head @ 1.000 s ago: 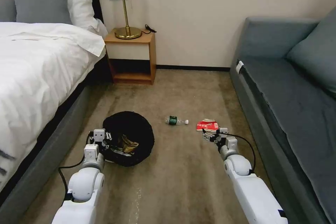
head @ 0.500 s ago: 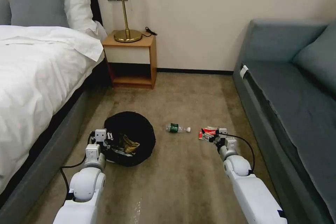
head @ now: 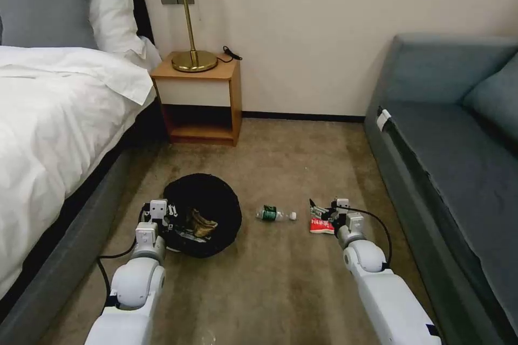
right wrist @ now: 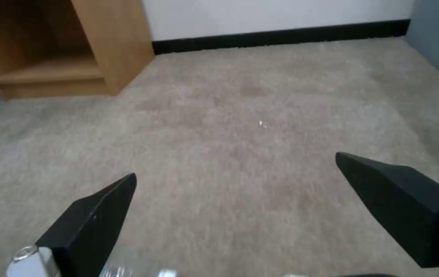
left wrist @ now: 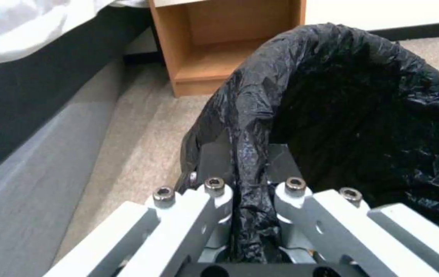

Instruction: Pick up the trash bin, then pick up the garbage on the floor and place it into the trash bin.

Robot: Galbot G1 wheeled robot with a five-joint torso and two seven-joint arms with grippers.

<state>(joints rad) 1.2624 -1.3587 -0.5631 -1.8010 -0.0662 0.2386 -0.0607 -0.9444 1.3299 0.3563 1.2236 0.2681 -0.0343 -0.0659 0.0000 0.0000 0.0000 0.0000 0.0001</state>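
From my head view, my right gripper (head: 322,210) hangs right over the red-white crumpled packet (head: 322,226), the clear bottle (head: 275,214) lying crosswise between packet and trash bin (head: 204,213); my right arm is the nearer one. My left wrist view shows my left gripper (left wrist: 252,192) clamped on the bin's black bag rim. In my right wrist view my black fingers (right wrist: 94,215) stand wide apart over bare carpet (right wrist: 240,127).
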